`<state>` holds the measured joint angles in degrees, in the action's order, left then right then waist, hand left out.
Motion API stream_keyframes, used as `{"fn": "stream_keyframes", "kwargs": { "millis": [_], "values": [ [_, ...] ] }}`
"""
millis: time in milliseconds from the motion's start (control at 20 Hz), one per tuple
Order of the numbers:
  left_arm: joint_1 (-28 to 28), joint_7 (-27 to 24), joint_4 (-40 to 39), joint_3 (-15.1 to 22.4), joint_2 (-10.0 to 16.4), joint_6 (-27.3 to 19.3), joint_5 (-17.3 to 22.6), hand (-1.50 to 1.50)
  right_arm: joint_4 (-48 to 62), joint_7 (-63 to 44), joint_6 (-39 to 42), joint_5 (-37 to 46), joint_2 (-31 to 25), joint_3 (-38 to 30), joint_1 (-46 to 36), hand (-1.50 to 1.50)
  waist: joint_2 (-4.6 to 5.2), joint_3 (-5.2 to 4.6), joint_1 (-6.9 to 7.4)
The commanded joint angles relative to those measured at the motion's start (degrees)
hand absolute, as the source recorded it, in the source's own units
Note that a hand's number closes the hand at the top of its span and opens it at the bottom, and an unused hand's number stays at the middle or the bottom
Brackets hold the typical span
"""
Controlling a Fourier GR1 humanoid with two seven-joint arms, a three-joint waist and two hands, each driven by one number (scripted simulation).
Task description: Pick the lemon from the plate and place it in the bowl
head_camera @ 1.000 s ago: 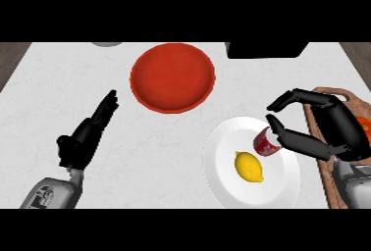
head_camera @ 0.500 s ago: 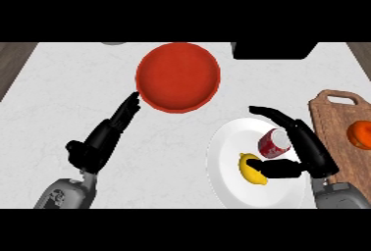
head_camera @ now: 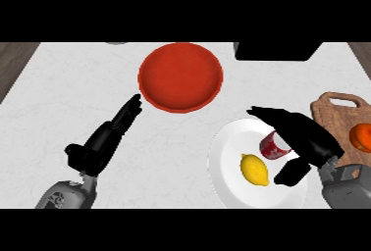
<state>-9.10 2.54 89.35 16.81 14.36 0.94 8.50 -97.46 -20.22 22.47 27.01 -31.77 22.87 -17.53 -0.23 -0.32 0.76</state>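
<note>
**Inspector:** Location of the lemon?

**Assistant:** The lemon point(head_camera: 254, 169) lies on the white plate point(head_camera: 229, 148), lower right of the frame, slightly below the plate's middle. Nothing grips it.

**Inspector:** State of the right robot hand?

**Assistant:** The right robot hand point(head_camera: 308, 139) hangs over the right half of the plate. Its fingers point(head_camera: 262, 112) are close together and extend to the upper left. Its thumb point(head_camera: 290, 174) sits low, just right of the lemon. I cannot tell whether the thumb touches the fruit. The hand is open and holds nothing.

**Inspector:** Anything else on the plate?

**Assistant:** A red can point(head_camera: 272, 146), just above and right of the lemon, partly hidden under the right hand.

**Inspector:** The bowl?

**Assistant:** The red bowl point(head_camera: 179, 76) stands on the white worktop point(head_camera: 65, 93), upper centre of the frame, apart from the plate. Nothing shows inside it.

**Inspector:** Left robot hand?

**Assistant:** The left robot hand point(head_camera: 98, 148) is at lower left, with fingers straight and together and nothing in them. The tips point up and right, close to the bowl's lower left rim.

**Inspector:** Other items?

**Assistant:** A wooden board point(head_camera: 330, 117) lies at the right edge with an orange fruit point(head_camera: 361, 135) on it. A black box point(head_camera: 278, 51) stands at the top.
</note>
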Motion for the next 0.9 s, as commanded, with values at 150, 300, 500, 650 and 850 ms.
{"fn": "stream_keyframes", "kwargs": {
  "millis": [150,300,500,650,850],
  "values": [
    [0.4,0.0,0.6,0.6,-0.7,-0.7,-1.4,0.0,-4.2,-24.5,23.1,-10.0,3.7,3.7,-7.2,-1.5,-0.19,0.06,-0.49],
    [-0.1,0.8,0.0,-0.9,-0.8,-0.1,-0.2,0.0,-2.6,-34.9,28.0,-15.2,8.6,3.0,-11.0,-1.5,0.01,0.14,-0.51],
    [1.6,2.3,3.3,0.1,-1.5,-0.6,-1.0,0.0,-3.2,-41.8,28.0,-17.6,10.6,4.8,-8.5,-1.5,-0.05,0.22,-0.66],
    [-1.2,-0.8,-2.1,-2.0,-0.7,1.7,-1.1,0.0,-1.0,-44.9,27.2,-17.9,13.7,6.3,-12.6,-1.5,0.19,0.2,-0.71],
    [0.4,0.6,0.7,-2.4,-0.3,2.5,-1.3,0.0,-1.0,-43.2,27.1,-18.0,12.0,4.2,-12.3,-1.5,0.16,0.27,-0.6]
  ]
}}
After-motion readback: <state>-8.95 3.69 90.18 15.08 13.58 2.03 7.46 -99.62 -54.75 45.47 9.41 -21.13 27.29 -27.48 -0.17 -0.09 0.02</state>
